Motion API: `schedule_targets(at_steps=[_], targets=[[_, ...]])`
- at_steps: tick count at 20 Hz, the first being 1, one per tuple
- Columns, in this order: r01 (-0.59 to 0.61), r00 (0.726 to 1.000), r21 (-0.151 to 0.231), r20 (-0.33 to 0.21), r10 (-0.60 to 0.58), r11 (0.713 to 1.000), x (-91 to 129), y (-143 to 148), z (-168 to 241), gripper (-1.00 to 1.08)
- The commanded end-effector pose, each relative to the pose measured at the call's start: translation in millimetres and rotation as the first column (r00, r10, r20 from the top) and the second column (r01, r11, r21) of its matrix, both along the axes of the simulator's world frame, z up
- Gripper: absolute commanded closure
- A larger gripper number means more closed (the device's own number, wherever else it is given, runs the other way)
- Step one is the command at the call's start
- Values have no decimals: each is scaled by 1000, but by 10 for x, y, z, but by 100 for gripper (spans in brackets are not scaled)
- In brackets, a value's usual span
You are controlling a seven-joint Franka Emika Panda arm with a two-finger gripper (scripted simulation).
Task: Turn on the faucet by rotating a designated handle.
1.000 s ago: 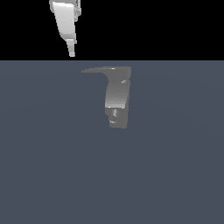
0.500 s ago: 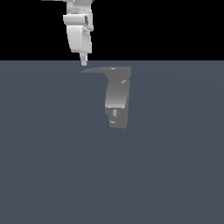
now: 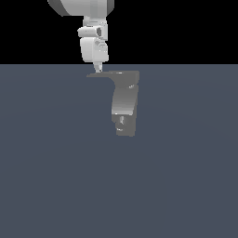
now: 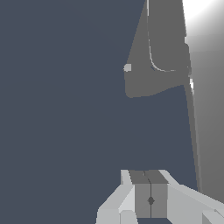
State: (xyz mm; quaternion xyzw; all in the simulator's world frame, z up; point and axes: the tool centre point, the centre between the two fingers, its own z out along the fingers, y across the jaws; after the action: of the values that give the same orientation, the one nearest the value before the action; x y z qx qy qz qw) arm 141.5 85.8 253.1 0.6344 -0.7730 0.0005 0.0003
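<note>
1. Where the floor (image 3: pixel 56 176) stretches out, it is flat, smooth and dark blue-grey, and it fills the lower part of the exterior view.
2. Behind the floor, the room is plain black, and a straight line marks where the two meet.
3. The faucet (image 3: pixel 125 104) stands on the floor near the middle of the exterior view, a little toward that view's right.
4. It is small, grey and shiny, with a thick curved body that stands upright.
5. Its lower end is boxy, and a small shiny nub (image 3: pixel 122 122) sits on it.
6. The handle (image 3: pixel 104 74) is a thin flat grey lever at the top of the faucet.
7. It sticks out sideways toward the exterior view's left and narrows to a point.
8. The white robot arm (image 3: pixel 93 28) comes down from the top of the exterior view.
9. The gripper (image 3: pixel 98 69) points straight down over the thin end of the handle.
10. Its tip is right at the handle's top edge, but the picture does not show clearly whether they touch.
11. In the wrist view, the two fingers (image 4: pixel 151 199) are pressed together with only a thin line between them, and they hold nothing.
12. The same view shows the grey faucet (image 4: pixel 164 52) further out past the fingers, with the dark floor (image 4: pixel 57 109) all around it.
13. A bright white patch of light shines on the faucet in one corner of the wrist view.
</note>
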Motion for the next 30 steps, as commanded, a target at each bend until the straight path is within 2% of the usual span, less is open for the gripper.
schedule_targets(at_steps=[1,11,30], targets=[[27,1000,0,0,-27,1000,53,-49,-29,108],[46,999,1,0,-46,999,89,-91,-45,108],[46,999,1,0,-46,999,-352,44,-46,108]])
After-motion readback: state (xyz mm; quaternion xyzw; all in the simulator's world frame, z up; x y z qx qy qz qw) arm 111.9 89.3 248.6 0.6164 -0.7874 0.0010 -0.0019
